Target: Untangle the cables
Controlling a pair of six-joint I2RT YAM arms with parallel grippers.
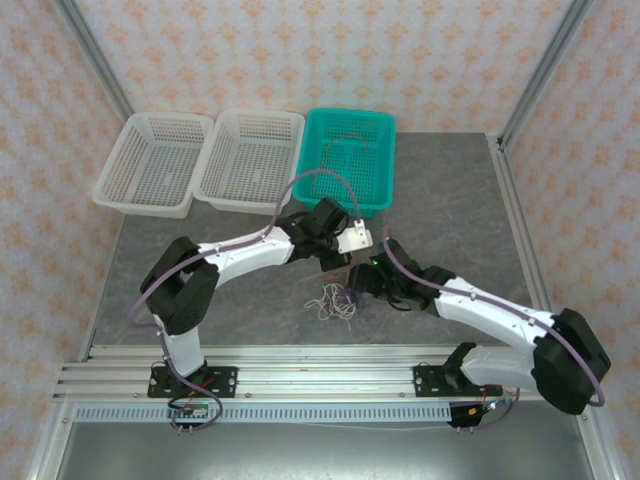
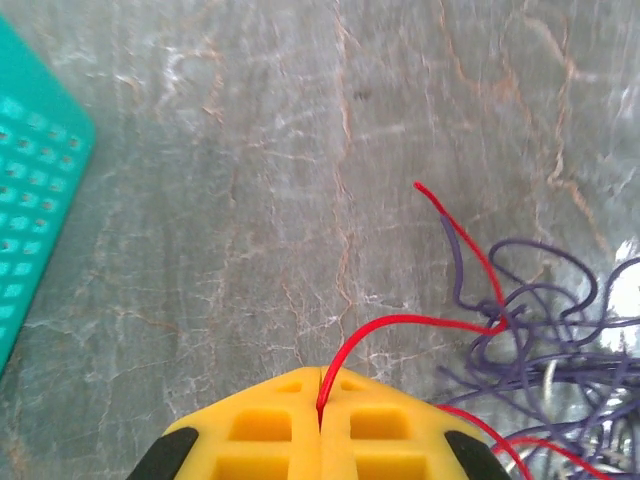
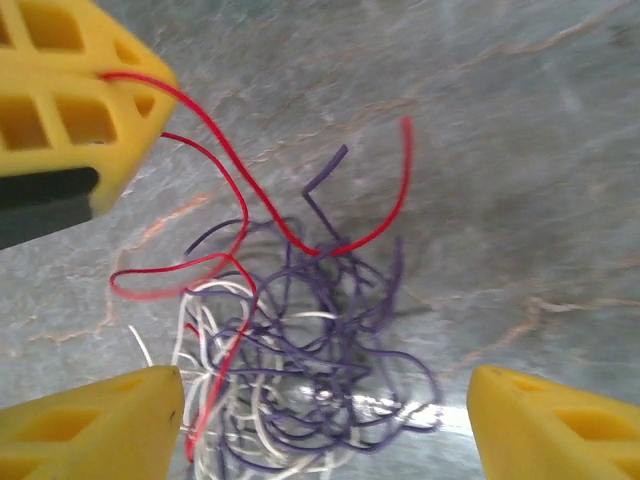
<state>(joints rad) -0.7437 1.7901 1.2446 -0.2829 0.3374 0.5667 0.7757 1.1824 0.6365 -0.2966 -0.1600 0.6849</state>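
- The cables (image 1: 335, 298) lie in one loose knot on the tabletop (image 1: 450, 200), on the near side of the teal basket (image 1: 350, 160) and apart from it.
- They look thread-thin, limp and light (a pull probably drags the whole knot), so a free end is the best place to grip.
- The left end effector (image 2: 320, 400) is pinched tight on the red cable (image 2: 400, 325).
- The right end effector (image 3: 325, 425) stands wide open over the knot, holding nothing.
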